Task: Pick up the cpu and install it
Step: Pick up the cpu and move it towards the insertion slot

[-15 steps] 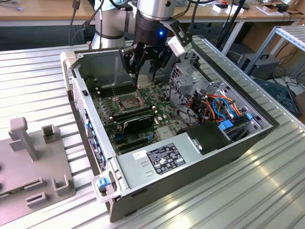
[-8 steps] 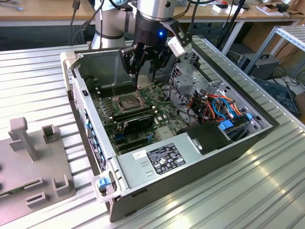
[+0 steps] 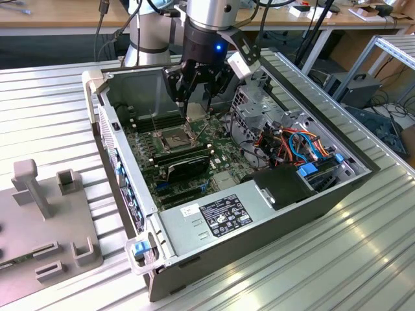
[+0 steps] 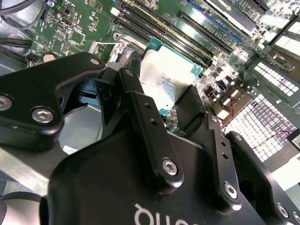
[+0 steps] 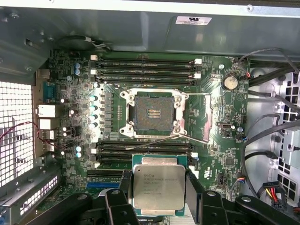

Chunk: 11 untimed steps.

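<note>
The cpu [image 5: 158,186], a flat square chip with a dull silver top on a green edge, is clamped between my gripper's [image 5: 159,182] two black fingers [image 5: 193,187]. In the second wrist view the cpu [image 4: 164,77] sticks out past the fingers [image 4: 136,96]. It hangs above the green motherboard [image 5: 213,140], apart from the open dark socket [image 5: 152,114], whose contact field lies bare inside its metal frame. In the exterior view my gripper [image 3: 196,98] hovers inside the open computer case, just behind the socket [image 3: 176,137].
Memory slots [image 5: 145,70] flank the socket on both sides. The case wall [image 3: 117,162], a drive cage [image 3: 256,107], coloured cables [image 3: 298,146] and the power supply [image 3: 214,214] ring the board. A grey fixture [image 3: 45,214] stands on the ribbed table at the exterior view's left.
</note>
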Each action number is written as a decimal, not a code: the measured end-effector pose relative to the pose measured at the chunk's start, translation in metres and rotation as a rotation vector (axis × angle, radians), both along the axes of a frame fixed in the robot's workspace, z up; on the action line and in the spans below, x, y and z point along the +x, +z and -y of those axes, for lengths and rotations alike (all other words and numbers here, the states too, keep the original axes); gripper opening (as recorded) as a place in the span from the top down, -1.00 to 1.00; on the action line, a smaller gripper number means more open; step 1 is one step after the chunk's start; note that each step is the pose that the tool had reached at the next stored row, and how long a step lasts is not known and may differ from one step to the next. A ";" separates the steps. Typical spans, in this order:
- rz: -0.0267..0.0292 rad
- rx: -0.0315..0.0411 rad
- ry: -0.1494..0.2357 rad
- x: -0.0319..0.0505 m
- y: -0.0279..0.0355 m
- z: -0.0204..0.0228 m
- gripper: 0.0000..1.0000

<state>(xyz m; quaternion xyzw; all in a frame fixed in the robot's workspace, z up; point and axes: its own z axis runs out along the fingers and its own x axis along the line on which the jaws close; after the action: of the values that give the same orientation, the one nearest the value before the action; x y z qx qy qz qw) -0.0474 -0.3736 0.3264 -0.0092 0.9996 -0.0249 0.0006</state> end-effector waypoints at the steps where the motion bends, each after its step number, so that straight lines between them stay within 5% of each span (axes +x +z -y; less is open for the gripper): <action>1: 0.0000 0.0000 0.000 0.0000 -0.0002 0.0000 -0.09; 11: 0.0000 0.0001 0.000 0.0000 -0.0005 0.0000 -0.09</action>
<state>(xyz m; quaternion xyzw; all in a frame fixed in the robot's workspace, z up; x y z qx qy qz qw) -0.0474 -0.3736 0.3258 -0.0092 0.9996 -0.0249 0.0006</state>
